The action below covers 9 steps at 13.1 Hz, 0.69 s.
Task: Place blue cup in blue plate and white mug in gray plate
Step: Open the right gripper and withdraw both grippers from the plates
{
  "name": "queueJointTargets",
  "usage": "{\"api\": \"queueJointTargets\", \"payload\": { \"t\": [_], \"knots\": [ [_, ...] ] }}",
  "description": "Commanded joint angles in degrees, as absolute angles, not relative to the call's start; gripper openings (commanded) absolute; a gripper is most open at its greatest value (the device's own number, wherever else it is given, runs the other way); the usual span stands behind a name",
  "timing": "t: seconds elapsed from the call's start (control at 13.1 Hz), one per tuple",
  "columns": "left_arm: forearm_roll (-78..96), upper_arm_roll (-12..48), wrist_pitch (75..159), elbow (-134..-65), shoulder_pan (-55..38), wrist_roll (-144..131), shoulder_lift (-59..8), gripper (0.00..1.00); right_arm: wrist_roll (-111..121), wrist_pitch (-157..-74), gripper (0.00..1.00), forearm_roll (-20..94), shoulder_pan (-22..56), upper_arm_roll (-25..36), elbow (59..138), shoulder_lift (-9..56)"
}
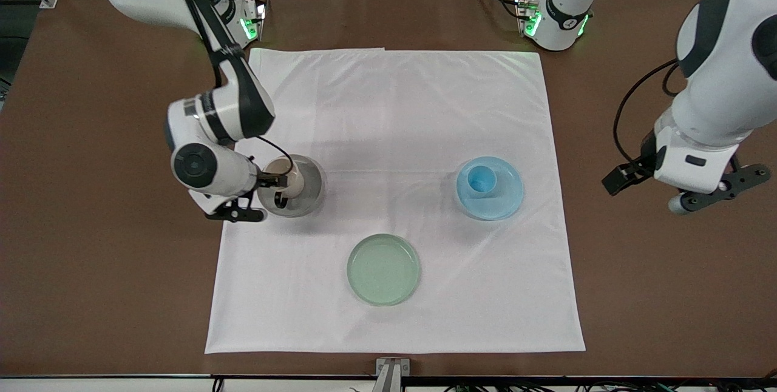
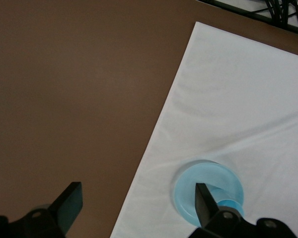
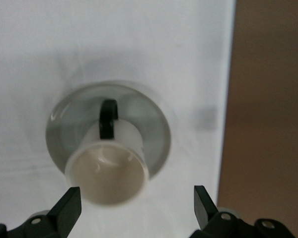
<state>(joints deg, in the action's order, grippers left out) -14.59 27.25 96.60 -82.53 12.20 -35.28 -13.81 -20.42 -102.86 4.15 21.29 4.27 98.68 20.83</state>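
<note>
My right gripper (image 3: 134, 206) hangs just above the off-white cream mug with the dark loop handle (image 1: 289, 181), its two black fingers (image 3: 69, 207) spread wide with the mug's rim between them and touching neither, so it grips nothing. That mug stands upright in the round shallow gray plate (image 1: 309, 193), which lies on the white cloth (image 1: 394, 131) toward the right arm's end of the table; the handle (image 3: 108, 118) points away from my wrist.

My left gripper (image 2: 139, 203) waits over the bare brown tabletop (image 1: 637, 270), off the cloth's edge at the left arm's end, fingers (image 2: 69, 202) wide apart and empty.

Taking the pale green round plate (image 1: 383, 269) as the landmark: it lies empty on the cloth, nearest the front camera. The gray plate with the mug lies farther from that camera and toward the right arm's end. The round light sky-blue plate (image 1: 504, 198) lies farther from the camera too, toward the left arm's end, and the small light-blue tapered cup (image 1: 481, 181) stands upright in it.
</note>
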Motion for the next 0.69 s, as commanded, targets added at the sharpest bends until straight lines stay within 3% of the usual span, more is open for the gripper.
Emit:
{"api": "queueJointTargets", "payload": {
  "t": [0.0,0.23,0.46,0.61],
  "knots": [
    [-11.5,27.7,94.0,-83.1,16.2,-27.6,-9.9,1.00,-16.4,-93.2,1.00,2.9,14.3,3.6,103.5,7.7],
    [-8.3,27.4,91.9,-83.2,19.8,-18.3,-6.4,1.00,-6.6,-91.1,1.00,0.8,5.7,3.6,106.3,0.6],
    [-8.2,27.5,88.4,-83.1,19.8,-16.4,-5.3,1.00,4.1,-92.8,1.00,-0.7,-0.8,3.6,105.4,-0.9],
    [-6.2,24.8,87.5,-84.2,18.6,-11.1,-1.1,1.00,6.7,-94.5,1.00,-0.8,-2.1,3.5,102.2,-0.5]
  ]
}}
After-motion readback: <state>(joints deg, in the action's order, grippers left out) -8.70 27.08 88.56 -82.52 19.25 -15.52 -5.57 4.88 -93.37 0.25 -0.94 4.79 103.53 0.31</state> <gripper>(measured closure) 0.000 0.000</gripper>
